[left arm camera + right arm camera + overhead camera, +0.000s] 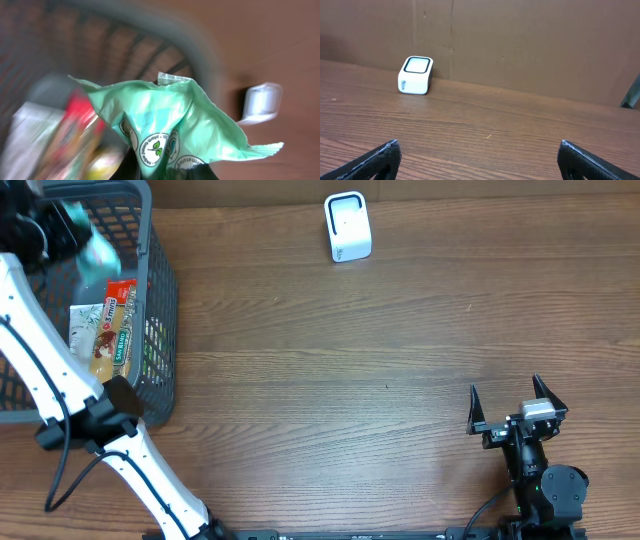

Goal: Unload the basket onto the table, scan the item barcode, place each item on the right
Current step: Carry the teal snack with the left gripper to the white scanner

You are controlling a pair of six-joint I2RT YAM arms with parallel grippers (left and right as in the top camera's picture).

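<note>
The left pincer [72, 230] is clamped on a mint-green bag [170, 125] of thin, crinkly plastic film printed with round leaf emblems; it hangs at the far-left corner of the desk [330, 380], over the far end of a grey lattice-walled basket [160, 290]; flat, glossy snack packets [105, 330] lie inside that basket; a small white scanner [347, 227], boxy with rounded corners, stands at the far edge, well apart from the bag, with brown wood-grain between them; the right pincer [505, 390] sits near the near-right corner, jaws spread wide, holding nothing.
</note>
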